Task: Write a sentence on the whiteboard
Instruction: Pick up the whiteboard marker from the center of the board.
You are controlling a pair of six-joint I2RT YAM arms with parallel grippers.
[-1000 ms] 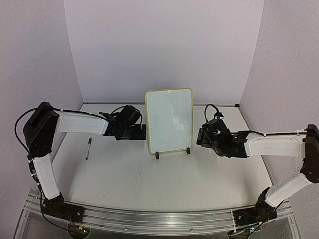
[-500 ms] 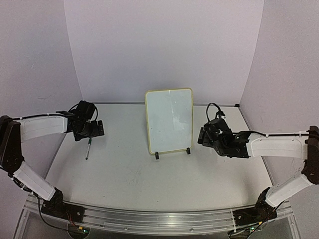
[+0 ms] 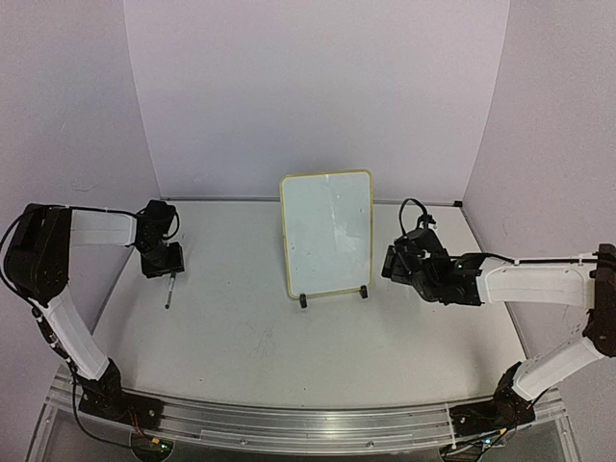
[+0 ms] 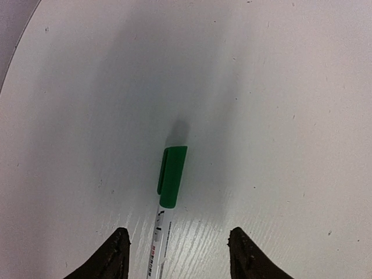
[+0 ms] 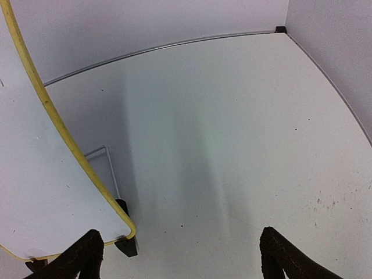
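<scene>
**A:** Where is the pen lying from us?

**B:** We are holding our left tool right over the pen on the tabletop, at the far left. The fingers are standing apart, one on each side of the barrel, gripping nothing.

**A:** And its long axis?

**B:** It is running roughly near to far, straight through the gap, with the green cap lying beyond our fingertips. We are judging that a drop and a squeeze would catch the barrel.

**A:** What about the other arm?

**B:** Our right tool is waiting spread apart and empty, just right of the whiteboard. The whiteboard is standing upright in the middle, looking blank to us. The left arm is far nearer the pen.
</scene>
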